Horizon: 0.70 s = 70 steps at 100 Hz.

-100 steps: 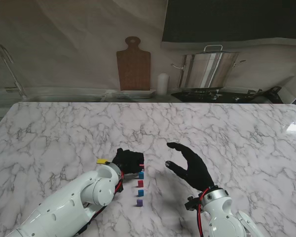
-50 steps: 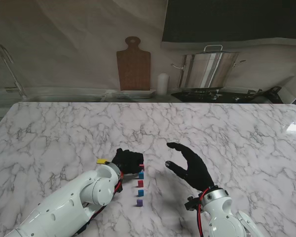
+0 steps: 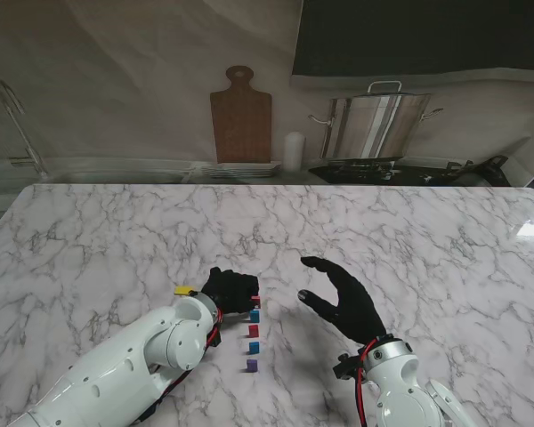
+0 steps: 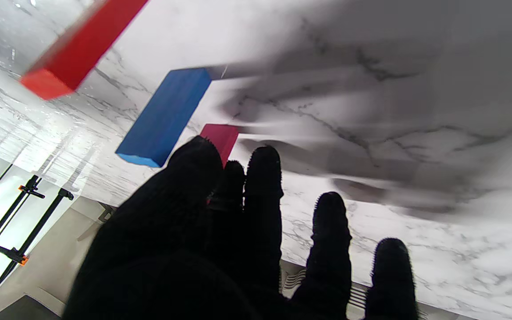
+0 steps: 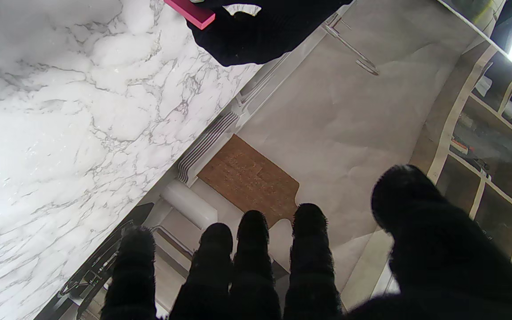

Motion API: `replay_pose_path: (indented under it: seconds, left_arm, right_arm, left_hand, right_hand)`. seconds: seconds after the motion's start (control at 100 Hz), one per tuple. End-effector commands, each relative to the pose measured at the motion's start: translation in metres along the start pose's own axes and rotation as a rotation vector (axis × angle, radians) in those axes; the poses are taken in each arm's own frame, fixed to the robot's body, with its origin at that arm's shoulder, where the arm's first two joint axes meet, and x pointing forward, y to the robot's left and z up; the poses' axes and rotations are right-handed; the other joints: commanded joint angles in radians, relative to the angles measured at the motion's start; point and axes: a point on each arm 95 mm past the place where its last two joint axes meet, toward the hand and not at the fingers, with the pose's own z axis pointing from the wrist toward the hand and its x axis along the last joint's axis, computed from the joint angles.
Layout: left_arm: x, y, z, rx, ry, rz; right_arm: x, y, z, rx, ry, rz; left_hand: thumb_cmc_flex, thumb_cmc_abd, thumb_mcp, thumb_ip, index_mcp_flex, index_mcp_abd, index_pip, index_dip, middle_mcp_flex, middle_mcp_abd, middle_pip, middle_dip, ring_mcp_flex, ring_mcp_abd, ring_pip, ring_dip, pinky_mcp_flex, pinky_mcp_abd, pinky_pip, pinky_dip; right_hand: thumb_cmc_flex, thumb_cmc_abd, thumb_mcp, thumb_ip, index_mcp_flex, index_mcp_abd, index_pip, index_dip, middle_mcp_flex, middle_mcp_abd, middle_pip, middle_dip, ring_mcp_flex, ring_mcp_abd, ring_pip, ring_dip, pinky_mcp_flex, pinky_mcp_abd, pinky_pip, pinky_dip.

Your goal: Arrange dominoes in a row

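Marble-patterned table (image 3: 116, 231) is seen beneath both arms, with a kitchen backdrop behind. A short row of dominoes (image 3: 253, 340) is stood just beside the left hand (image 3: 230, 290), running from its fingertips back toward the robot, so that each new piece extends the line. The left hand is closed around a pink-red domino (image 4: 220, 137) at the far end of the row, apparently being set down next to the blue domino (image 4: 162, 116). The right hand (image 3: 343, 298) is held well apart, fingers spread and empty, presumably kept clear of the row.
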Motion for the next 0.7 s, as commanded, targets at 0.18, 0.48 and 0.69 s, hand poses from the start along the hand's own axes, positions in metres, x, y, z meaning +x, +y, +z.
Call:
replay_pose_path:
  seconds: [0.18,0.48,0.69]
  left_arm:
    - [0.0001,0.0004,-0.0002,-0.017,-0.002,0.010]
    - [-0.0012,0.0001,-0.0012,-0.023,-0.005,0.015]
    - [-0.0021,0.0002,-0.0020,-0.029,-0.009,0.019]
  right_arm:
    - [-0.0008,-0.0011,-0.0011,0.003,-0.006,0.001]
    - [-0.0008,-0.0012,-0.0009,0.004,-0.006,0.000]
    - [-0.0007,-0.0012,-0.0011,0.004,-0.006,0.000]
  left_hand:
    - [0.049,-0.012,0.004,0.020,-0.017,0.015,-0.012,0.016,-0.005,0.000,-0.024,0.010,-0.018,0.024,-0.008,0.011,-0.020,0.009,-0.018,0.027]
    - [0.050,-0.023,0.005,0.017,-0.022,0.017,-0.015,0.014,-0.009,0.000,-0.038,0.019,-0.024,0.025,-0.012,0.009,-0.020,0.009,-0.019,0.028]
    - [0.045,-0.030,0.006,0.017,-0.027,0.020,-0.019,0.013,-0.020,0.002,-0.038,0.020,-0.029,0.026,-0.015,0.008,-0.022,0.009,-0.023,0.027]
  right_hand:
    - [0.030,0.011,0.016,0.021,-0.019,-0.009,0.012,0.013,-0.008,-0.004,0.014,0.007,0.024,-0.006,0.007,0.003,-0.003,-0.006,0.006,0.014]
    - [0.030,0.011,0.016,0.021,-0.019,-0.008,0.012,0.013,-0.008,-0.003,0.014,0.007,0.024,-0.006,0.007,0.003,-0.003,-0.005,0.005,0.014]
    - [0.030,0.011,0.016,0.021,-0.020,-0.008,0.011,0.013,-0.008,-0.004,0.014,0.007,0.024,-0.006,0.007,0.003,-0.003,-0.005,0.005,0.014]
